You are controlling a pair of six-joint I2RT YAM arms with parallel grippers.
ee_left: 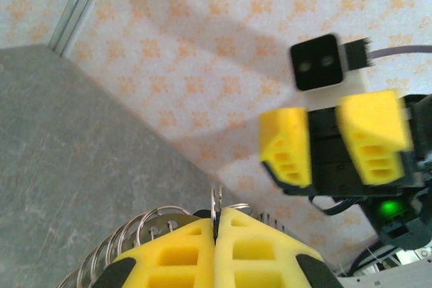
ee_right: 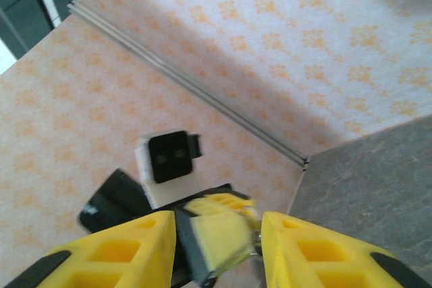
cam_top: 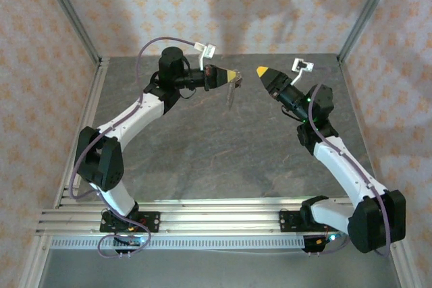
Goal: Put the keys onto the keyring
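- On the overhead camera I have both arms reaching in over the grey table [cam_top: 223, 160]. Their yellow tips face each other near the far wall, close but apart.
- The left gripper [cam_top: 231, 74] has its jaws pressed fully together. On its own wrist camera the two yellow fingers meet in a tight seam.
- The keyring [ee_left: 216, 199] is pinched in that seam. A thin silvery loop stands up out of the fingertips, and a run of wire coils spreads to the left of them (from this close they look almost like a spring).
- From above, the rest of it hangs below the left tip as a thin pale strand. I cannot tell whether its lower end reaches the table.
- The right gripper [cam_top: 263, 71] has its jaws parted to a middling gap with nothing held. The left wrist camera shows its two yellow fingers side by side with the dark body between them.
- On the right wrist camera, the left gripper's blurred yellow tip sits in line with the gap between my right fingers, beyond them.
- The black camera block [ee_left: 316, 64] sits above the right fingers, and a green light [ee_left: 388, 207] glows below them.
- The wallpaper [cam_top: 270, 5] with its orange pattern backs the scene.
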